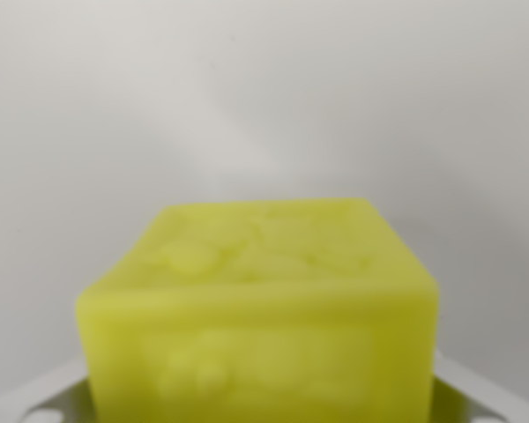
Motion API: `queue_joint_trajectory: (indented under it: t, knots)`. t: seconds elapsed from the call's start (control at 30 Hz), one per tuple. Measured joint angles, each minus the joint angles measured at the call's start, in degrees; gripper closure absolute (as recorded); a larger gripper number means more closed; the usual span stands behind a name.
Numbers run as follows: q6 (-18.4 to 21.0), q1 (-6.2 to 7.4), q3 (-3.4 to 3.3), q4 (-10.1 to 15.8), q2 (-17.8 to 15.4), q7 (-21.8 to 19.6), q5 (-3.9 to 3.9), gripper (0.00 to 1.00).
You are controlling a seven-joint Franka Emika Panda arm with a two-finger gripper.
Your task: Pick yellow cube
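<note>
The yellow cube (pixel 260 317) fills the lower middle of the wrist view, very close to the camera and blurred. Its top face and its near face show, and its bottom is cut off by the frame edge. My gripper (pixel 260 401) flanks it. One white finger (pixel 48 398) shows at the lower left corner and the other at the lower right, each up against a side of the cube. The gripper looks shut on the cube.
Behind the cube there is only a plain, pale grey-white surface (pixel 264 97), out of focus, with a faint brighter streak across it.
</note>
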State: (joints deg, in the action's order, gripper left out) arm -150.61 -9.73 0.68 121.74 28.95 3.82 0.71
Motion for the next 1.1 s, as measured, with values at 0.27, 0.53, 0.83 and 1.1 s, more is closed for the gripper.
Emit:
queue_joint_trajectory:
  t: [0.27,0.53,0.83,1.1]
  knots:
    - [2.17,0.01,0.0,0.43,-2.59,0.07,-0.09,1.0]
    - [4.41,0.03,0.0,0.68,-5.09,0.13,-0.17,1.0]
    - [7.07,0.03,0.0,0.75,-7.82,0.18,-0.25,1.0]
    - [9.5,0.04,0.0,0.63,-10.09,0.23,-0.31,1.0]
